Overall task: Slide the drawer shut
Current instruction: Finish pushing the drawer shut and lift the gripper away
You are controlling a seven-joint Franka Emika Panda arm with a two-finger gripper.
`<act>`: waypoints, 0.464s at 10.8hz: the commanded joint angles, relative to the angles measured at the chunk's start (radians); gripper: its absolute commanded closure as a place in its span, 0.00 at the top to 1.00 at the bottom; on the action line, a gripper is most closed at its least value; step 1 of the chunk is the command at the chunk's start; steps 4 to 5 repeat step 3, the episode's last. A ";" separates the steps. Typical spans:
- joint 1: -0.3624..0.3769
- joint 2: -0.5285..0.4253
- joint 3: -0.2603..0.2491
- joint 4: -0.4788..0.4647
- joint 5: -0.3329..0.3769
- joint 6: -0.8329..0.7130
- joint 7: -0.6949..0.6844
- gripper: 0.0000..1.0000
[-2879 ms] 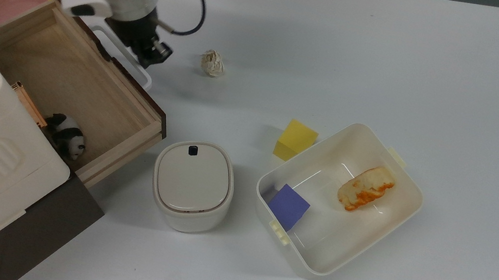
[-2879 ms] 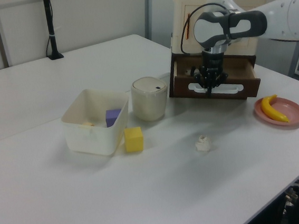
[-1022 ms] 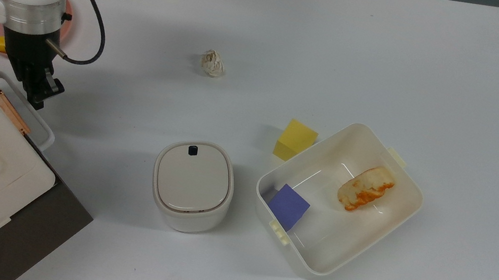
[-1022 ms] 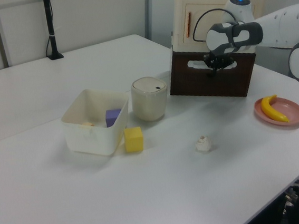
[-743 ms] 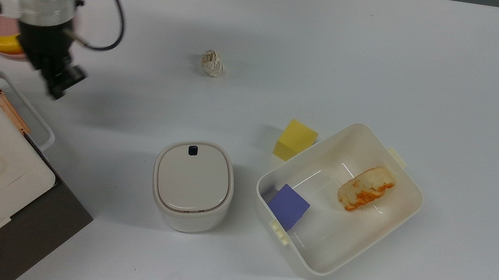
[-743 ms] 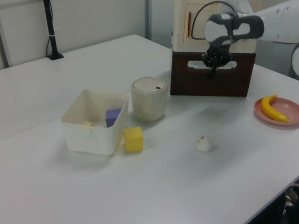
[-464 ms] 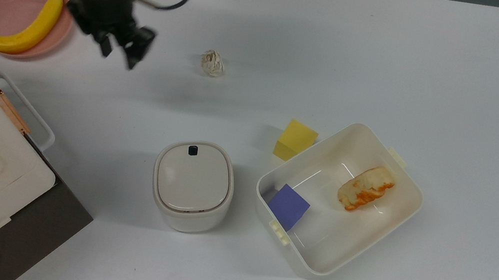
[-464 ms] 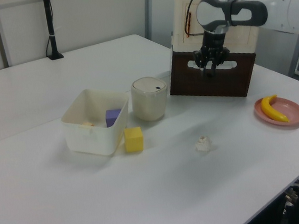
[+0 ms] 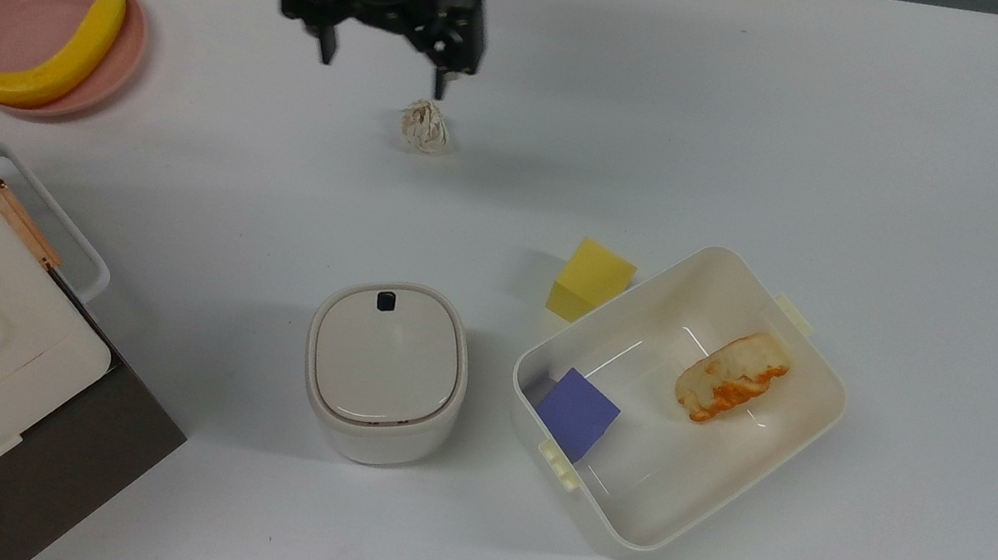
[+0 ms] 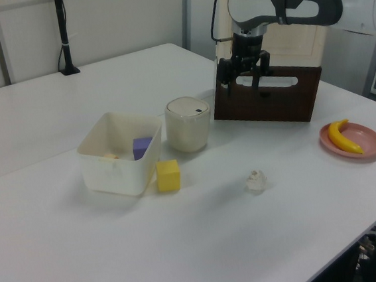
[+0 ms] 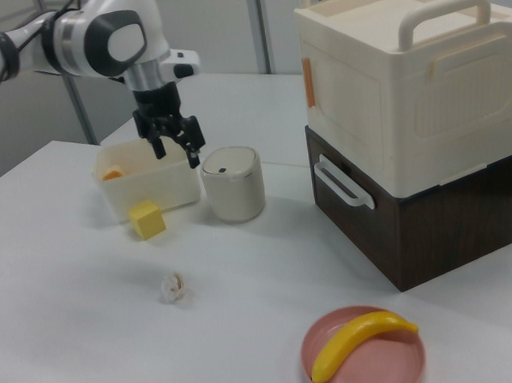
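The drawer (image 11: 359,199) sits pushed in, its dark front flush with the brown cabinet at the top view's left edge. Its white handle (image 9: 48,220) runs level along the front, facing the open bench (image 9: 790,116). The tool (image 9: 384,58) hangs with fingers spread and empty above a crumpled paper ball (image 9: 425,127), well apart from the drawer. Bare bench surrounds it.

I see even, bright overhead light on the white table (image 9: 790,116), soft shadows beneath the lidded bin (image 9: 386,368) and tub (image 9: 823,375), no harsh glare, and the gripper (image 9: 383,63) slightly motion-blurred in the top view.
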 commanded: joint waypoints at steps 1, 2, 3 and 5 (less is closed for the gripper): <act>0.032 -0.032 -0.017 -0.051 -0.006 0.002 -0.030 1.00; 0.032 -0.029 -0.015 -0.048 -0.006 0.003 -0.028 1.00; 0.032 -0.024 -0.015 -0.046 -0.004 0.003 -0.028 1.00; 0.032 -0.024 -0.015 -0.046 -0.004 0.003 -0.028 1.00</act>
